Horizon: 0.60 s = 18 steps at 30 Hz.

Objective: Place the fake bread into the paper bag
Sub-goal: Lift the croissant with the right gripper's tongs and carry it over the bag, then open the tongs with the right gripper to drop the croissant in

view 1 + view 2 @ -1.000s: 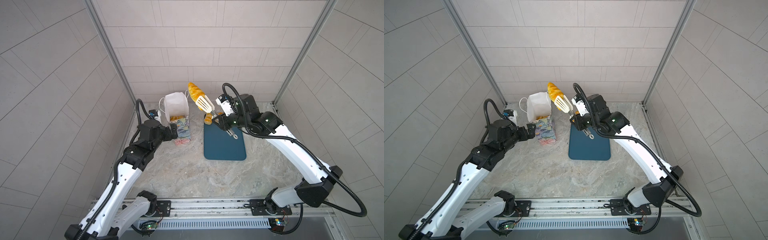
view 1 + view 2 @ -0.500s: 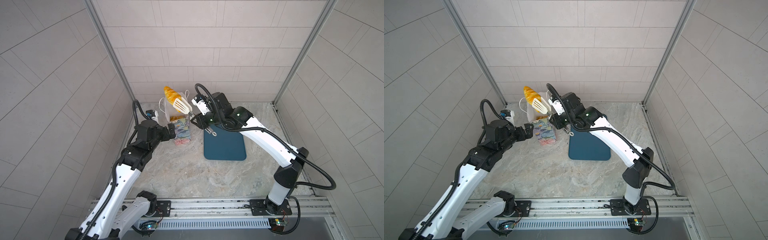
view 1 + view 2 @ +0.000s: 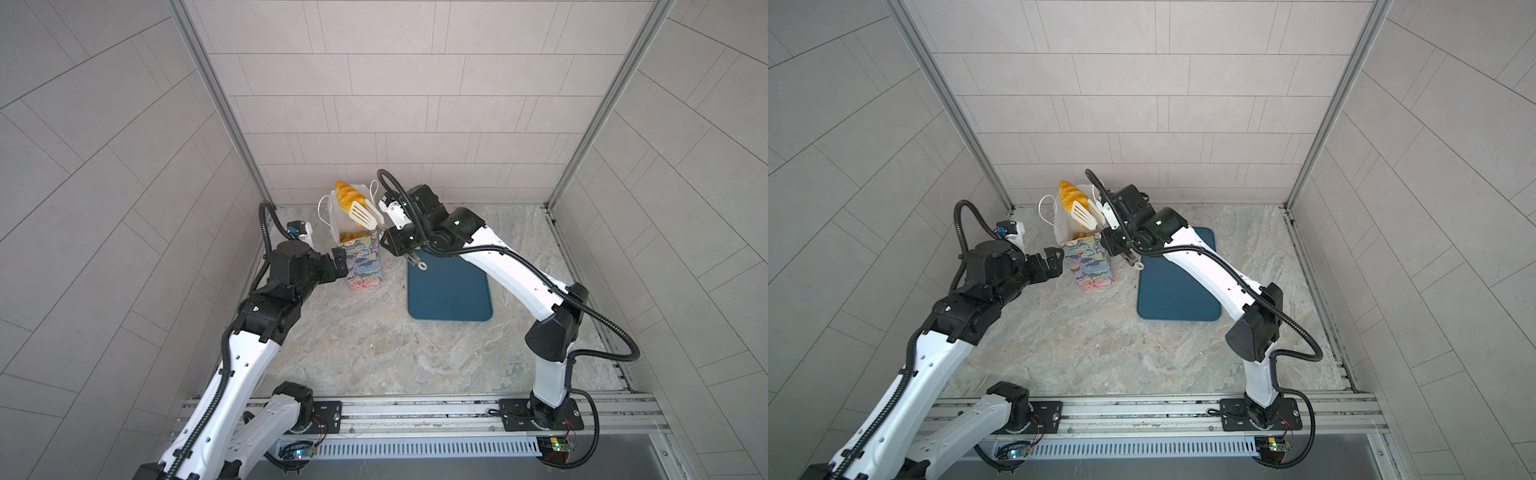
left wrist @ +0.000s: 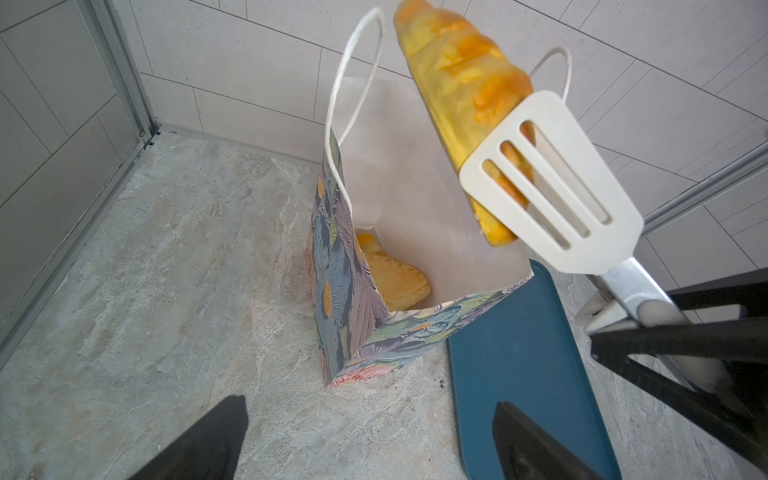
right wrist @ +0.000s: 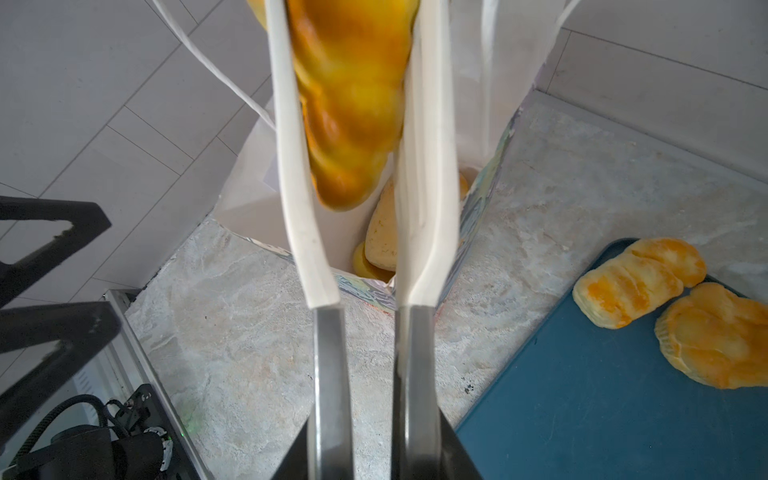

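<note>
Roughly midway, by the look of it. Counting at least two flat pastries already down at the bottom of the paper bag, seen against the white lining. Spotting two striped pastries waiting on the teal tray, off to one side of the right gripper and lower than it. Hidden under the arm in both top views, so no telling about any others there.

Squeezing the steel handles of the tongs with the right gripper: narrow, pressed in on both handles. Pinching a long striped roll between the white slotted blades, out beyond the fingertips at the far end of the tongs. Hanging that roll tilted, lower tip aimed down over the open mouth of the bag, upper end well above the rim and the cord handles. Not touching the paper, as far as can be seen. Blurred in the right wrist view.

Holding nothing with the left gripper: spread wide, level with the printed side of the bag and just beside it, no contact to be made out. Facing the upright bag with those open fingers.

Left to do, probably: release the roll over the opening, then fetch the two from the tray.
</note>
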{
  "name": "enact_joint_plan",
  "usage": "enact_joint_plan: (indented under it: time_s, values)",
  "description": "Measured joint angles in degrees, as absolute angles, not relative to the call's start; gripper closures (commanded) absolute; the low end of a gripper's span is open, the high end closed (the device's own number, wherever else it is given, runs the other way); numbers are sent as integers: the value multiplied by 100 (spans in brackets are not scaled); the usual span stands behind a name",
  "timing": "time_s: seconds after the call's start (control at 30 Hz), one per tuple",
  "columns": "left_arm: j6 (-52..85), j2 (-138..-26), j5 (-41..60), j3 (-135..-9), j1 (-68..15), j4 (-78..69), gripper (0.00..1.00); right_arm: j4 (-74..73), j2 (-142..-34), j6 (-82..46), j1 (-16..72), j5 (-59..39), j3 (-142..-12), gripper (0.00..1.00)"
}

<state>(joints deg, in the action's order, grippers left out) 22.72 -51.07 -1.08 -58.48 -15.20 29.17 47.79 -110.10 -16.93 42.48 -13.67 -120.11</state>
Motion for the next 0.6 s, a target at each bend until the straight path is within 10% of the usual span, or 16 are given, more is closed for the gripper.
enact_joint_plan:
  time_s: [0.6]
  values:
    - [2270, -5153, 106, -5774, -1461, 2891, 0, 5118, -11080, -1669, 4248, -1120, -12228, 50]
